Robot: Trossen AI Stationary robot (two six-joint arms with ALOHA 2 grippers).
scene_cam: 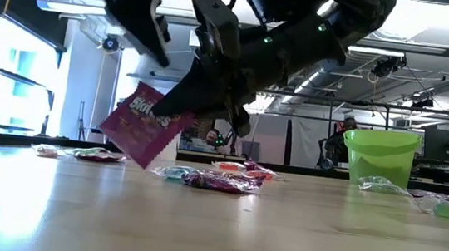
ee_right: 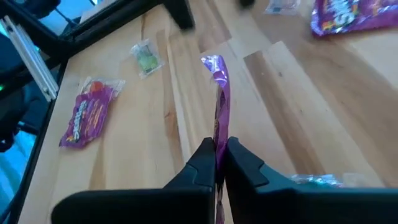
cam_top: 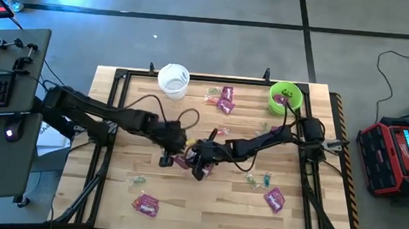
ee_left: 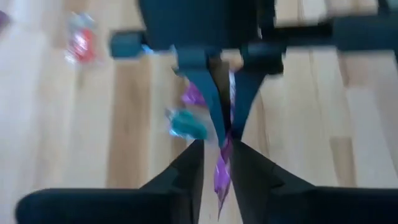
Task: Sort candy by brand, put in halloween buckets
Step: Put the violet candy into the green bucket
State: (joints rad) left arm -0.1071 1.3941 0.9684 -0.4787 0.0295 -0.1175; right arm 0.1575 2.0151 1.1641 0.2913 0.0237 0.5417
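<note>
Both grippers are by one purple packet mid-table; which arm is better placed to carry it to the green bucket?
Right. The right gripper is shut on the purple packet, and its arm runs back beside the green bucket. The left gripper has let go of it, on the far side.

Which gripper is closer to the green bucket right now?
Right. Both grippers meet mid-table by one purple packet: the right gripper on the side facing the green bucket, the left gripper just beyond, on the white bucket's side.
</note>
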